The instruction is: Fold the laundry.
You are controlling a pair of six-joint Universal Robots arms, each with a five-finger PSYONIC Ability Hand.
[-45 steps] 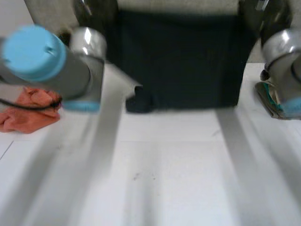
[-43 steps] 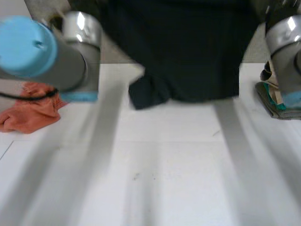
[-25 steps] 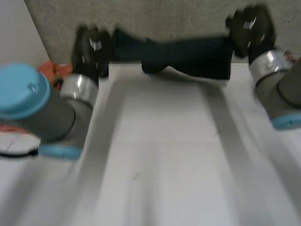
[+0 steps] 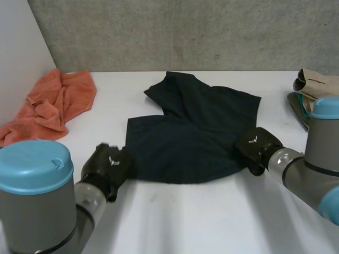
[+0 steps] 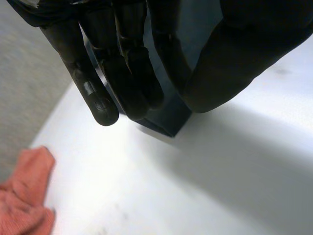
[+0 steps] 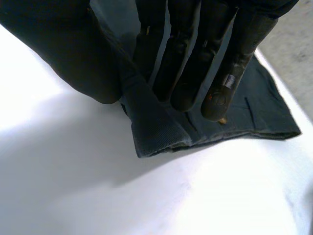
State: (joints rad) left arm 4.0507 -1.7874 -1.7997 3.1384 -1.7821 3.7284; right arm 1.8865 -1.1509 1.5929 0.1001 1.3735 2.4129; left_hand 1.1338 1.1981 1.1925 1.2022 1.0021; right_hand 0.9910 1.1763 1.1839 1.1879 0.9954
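Note:
A dark navy pair of shorts lies spread on the white table, waist end to the right, legs to the left. My left hand is at the shorts' near-left corner. In the left wrist view, that hand pinches the shorts' corner between fingers and thumb, just above the table. My right hand is at the near-right corner. In the right wrist view, this hand has its thumb and fingers closed on the shorts' ribbed edge.
A crumpled orange cloth lies at the far left by a white side wall, and appears beyond the fingertips in the left wrist view. A stack of folded clothes sits at the far right edge. A grey wall backs the table.
The shorts were held up in the air, swung out over the far side, and now lie flat on the table. Both hands came down and back toward me with their corners.

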